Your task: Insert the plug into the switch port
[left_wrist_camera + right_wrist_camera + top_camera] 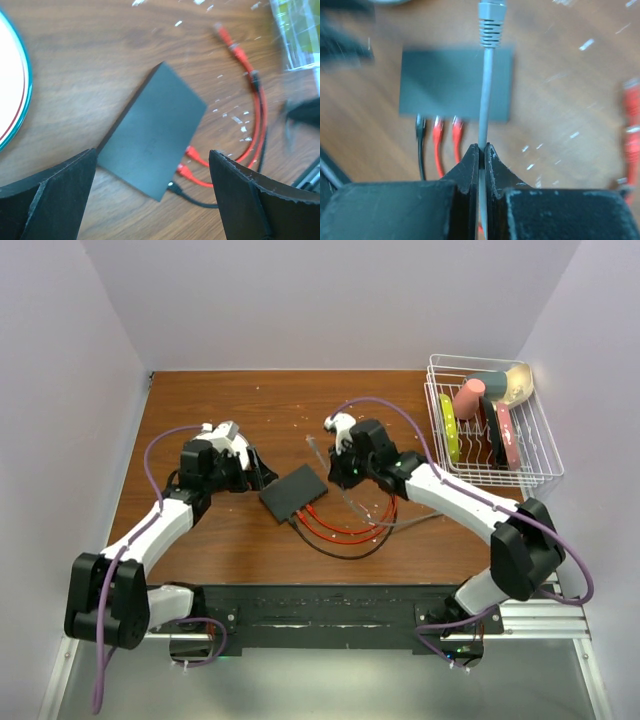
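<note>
The switch (294,492) lay flat on the table (210,420) between the two arms, turned at an angle to the table's edges. Two red cables (345,530) and a black cable (335,550) were plugged into its near long edge and looped off toward the right arm.

The left fingers (60,195) stood wide apart and held nothing. In the left wrist view the switch (152,150) showed in the gap between them, lower down on the table.

The right fingers (470,170) were pressed together on a gray cable (485,100), some way behind its plug (491,22), which stuck out past the fingertips. In the right wrist view the cable crossed over the switch (440,82) and the plug pointed beyond its far edge, away from the edge with the cables. From above, the plug (311,443) was near the switch's far corner but apart from it, in no port.
</note>
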Available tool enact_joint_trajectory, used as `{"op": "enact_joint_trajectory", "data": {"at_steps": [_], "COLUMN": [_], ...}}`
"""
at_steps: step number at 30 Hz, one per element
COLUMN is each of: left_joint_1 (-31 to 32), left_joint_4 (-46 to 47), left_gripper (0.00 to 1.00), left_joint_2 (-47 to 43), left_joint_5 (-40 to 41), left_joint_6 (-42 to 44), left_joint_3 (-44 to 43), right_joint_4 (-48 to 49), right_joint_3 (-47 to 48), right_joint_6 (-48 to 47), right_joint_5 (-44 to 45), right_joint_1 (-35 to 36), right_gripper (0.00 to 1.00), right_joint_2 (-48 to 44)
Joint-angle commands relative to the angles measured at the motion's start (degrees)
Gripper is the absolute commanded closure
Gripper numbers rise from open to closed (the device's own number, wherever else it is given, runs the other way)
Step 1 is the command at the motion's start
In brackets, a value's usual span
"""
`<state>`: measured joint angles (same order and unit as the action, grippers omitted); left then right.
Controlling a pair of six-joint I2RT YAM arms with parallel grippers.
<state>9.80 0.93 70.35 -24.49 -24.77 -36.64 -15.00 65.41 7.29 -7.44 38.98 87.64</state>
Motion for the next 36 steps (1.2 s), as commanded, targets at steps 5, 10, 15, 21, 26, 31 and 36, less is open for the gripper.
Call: {"op": "enact_joint_trajectory", "data": {"at_steps": [5, 10, 15, 21, 26, 31, 36], "left_joint_1": [-0.31, -0.31, -0.31, -0.31, -0.13, 0.48, 2.15], "left_joint_4": [15.59, 22.78, 30.61, 41.41, 44.6, 48.37, 48.91], "left_gripper": [0.02, 0.05, 0.09, 0.18, 0.27, 0.4, 0.46], "left_joint_2": [-6.1, -6.45, -5.4, -3.82, -1.97, -0.04, 1.11], "left_joint_5": [-6.7, -11.97, -17.43, -23.75, -25.69, -24.82, -24.03], "left_joint_6": [-3.08, -5.19, -8.53, -12.75, -14.86, -17.75, -17.68], "left_joint_3": [4.74, 7.46, 9.48, 11.85, 12.03, 12.74, 12.21], "right_joint_4": [6.82, 10.25, 10.96, 11.22, 11.4, 10.97, 10.7], "right_joint_3": [-10.37, -13.98, -14.69, -14.43, -14.25, -13.64, -13.38], "right_joint_6": [-0.08, 0.88, 1.24, 1.06, 1.23, 1.41, 1.67], "right_joint_5": [-9.6, -12.85, -14.35, -17.51, -19.19, -21.3, -21.65], "right_joint_1": [3.64, 3.65, 3.73, 3.73, 3.99, 4.44, 5.4], "right_gripper": [1.0, 1.0, 1.0, 1.0, 1.0, 1.0, 1.0], "right_joint_2": [-3.17, -6.33, -8.09, -8.53, -9.32, -9.42, -9.24]}}
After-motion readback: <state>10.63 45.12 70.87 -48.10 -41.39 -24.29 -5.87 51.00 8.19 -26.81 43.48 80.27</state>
